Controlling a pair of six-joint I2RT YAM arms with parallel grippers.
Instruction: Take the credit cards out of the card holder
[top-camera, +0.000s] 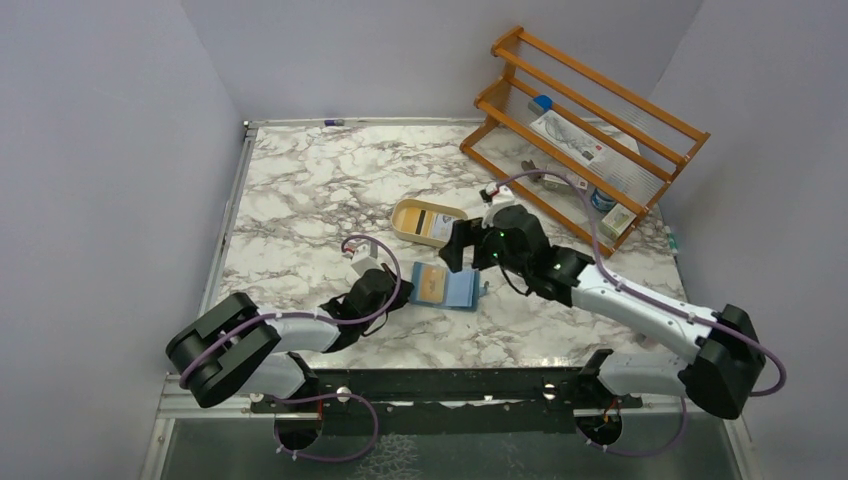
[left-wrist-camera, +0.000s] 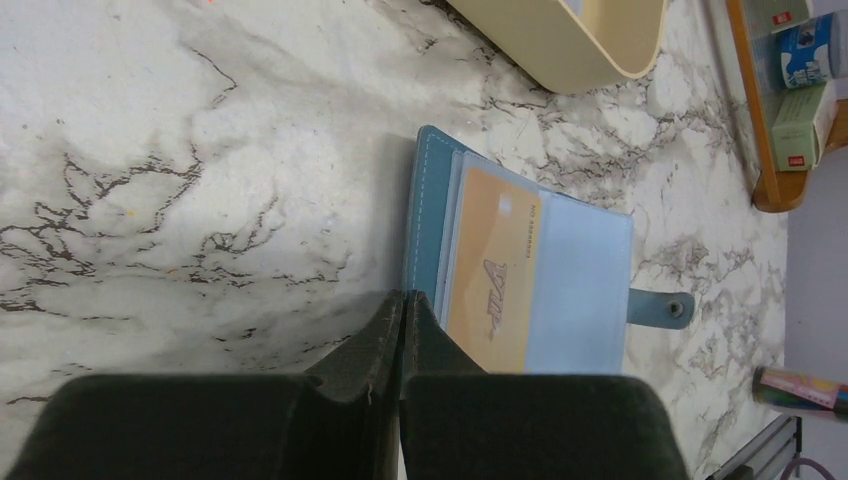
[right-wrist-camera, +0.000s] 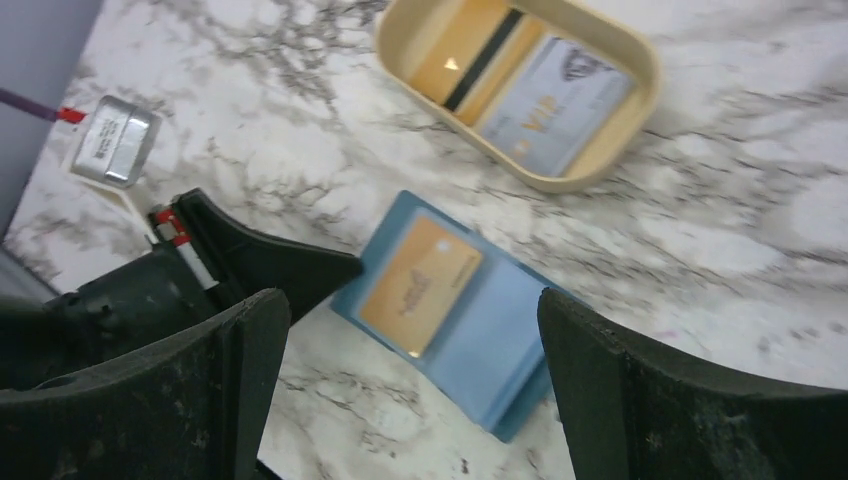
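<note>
The teal-blue card holder (top-camera: 447, 287) lies open on the marble table. A yellow-orange credit card (left-wrist-camera: 494, 280) sits in its left inner pocket, and the paler blue pocket beside it shows no card. Its snap tab (left-wrist-camera: 664, 308) sticks out on the right. My left gripper (left-wrist-camera: 402, 298) is shut, tips together at the holder's left edge, with that edge pinched between them. My right gripper (right-wrist-camera: 412, 300) hovers open above the holder (right-wrist-camera: 500, 335), its fingers wide on either side. Two more credit cards lie in the tan dish: a yellow one with a dark stripe (right-wrist-camera: 465, 60) and a pale blue-grey one (right-wrist-camera: 555, 105).
The tan oval dish (top-camera: 405, 212) stands just behind the holder, close to my right gripper (top-camera: 458, 246). A wooden rack (top-camera: 585, 120) holding small boxes and packets stands tilted at the back right. A small tube (left-wrist-camera: 800, 390) lies near the table's right edge.
</note>
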